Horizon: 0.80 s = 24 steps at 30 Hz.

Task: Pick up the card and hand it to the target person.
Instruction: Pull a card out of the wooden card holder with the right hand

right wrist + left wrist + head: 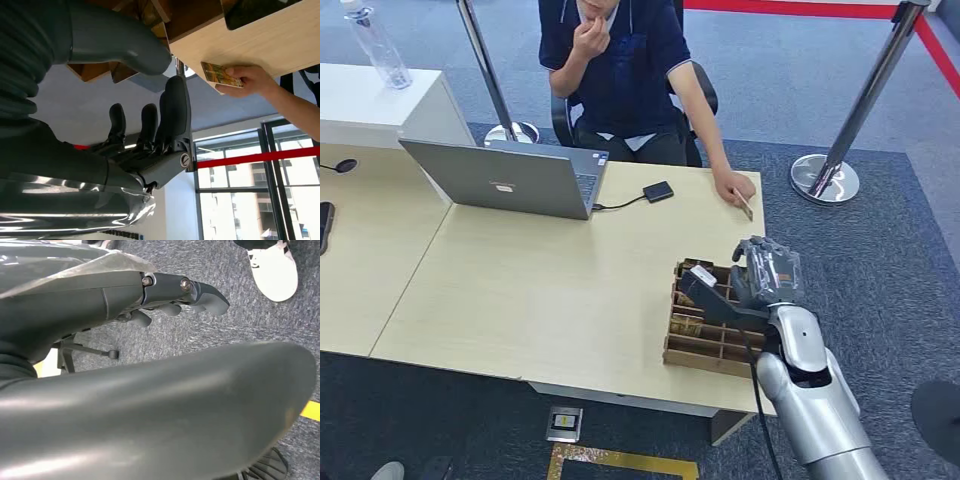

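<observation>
Right hand (767, 272): raised over the tray (681, 345) at the desk's (546, 290) near right corner; fingers (174, 107) curled in, with nothing between them that I can make out (the wrist view looks past thumb and fingers to bare space).
Left hand (177, 292): hangs over grey carpet; fingers (170, 309) are in plain view, extended, with the thumb wide apart from them.
Card (744, 207): at the desk's far right edge, held in the person's hand (736, 187); in the right wrist view the card (218, 74) is over the desk top, near the edge, pinched by that hand (251, 80).
Tray: wooden, divided into compartments; its right part is covered by the right arm, and its contents are too small to name.
Person (622, 70): seated behind the desk's far edge, head cut off by the frame.
Laptop (509, 178): open, back toward the camera, screen hidden; a cable runs to a small black box (658, 191).
</observation>
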Available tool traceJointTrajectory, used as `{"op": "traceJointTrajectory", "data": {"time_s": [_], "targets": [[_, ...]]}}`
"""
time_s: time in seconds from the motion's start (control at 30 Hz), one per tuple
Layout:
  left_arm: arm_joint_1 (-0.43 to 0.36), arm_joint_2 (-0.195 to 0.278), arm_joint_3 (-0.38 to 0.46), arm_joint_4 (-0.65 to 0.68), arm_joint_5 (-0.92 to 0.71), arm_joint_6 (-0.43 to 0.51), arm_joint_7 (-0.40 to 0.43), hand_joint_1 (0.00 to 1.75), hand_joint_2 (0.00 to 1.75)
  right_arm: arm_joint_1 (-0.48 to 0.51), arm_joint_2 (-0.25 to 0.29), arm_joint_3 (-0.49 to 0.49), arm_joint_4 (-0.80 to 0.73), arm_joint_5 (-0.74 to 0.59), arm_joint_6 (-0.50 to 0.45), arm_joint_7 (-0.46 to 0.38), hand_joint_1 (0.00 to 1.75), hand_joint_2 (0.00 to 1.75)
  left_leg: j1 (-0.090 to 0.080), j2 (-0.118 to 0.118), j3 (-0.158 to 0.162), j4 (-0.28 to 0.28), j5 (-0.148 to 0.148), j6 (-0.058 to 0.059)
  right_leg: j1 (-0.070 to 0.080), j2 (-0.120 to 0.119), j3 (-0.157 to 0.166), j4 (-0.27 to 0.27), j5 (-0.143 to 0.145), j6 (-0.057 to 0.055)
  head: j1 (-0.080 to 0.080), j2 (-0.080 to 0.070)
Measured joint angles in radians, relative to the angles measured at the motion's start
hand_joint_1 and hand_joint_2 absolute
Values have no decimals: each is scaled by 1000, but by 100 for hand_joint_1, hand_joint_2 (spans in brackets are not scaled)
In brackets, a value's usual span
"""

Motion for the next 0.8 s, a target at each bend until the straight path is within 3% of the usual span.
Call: {"op": "traceJointTrajectory", "data": {"time_s": [0.27, 0.8], "targets": [[0, 0, 0, 0, 0, 0, -2, 0, 0, 4, 0, -23, -3, 9, 2, 0, 107, 175, 0, 0, 0, 0, 0, 0, 0, 0, 0, 0, 0, 0, 0, 0], [1, 0, 0, 0, -1, 0, -11, 0, 0, 29, 0, -67, -12, 19, 8, -6, 92, 175, 0, 0, 0, 0, 0, 0, 0, 0, 0, 0, 0, 0, 0, 0]]}}
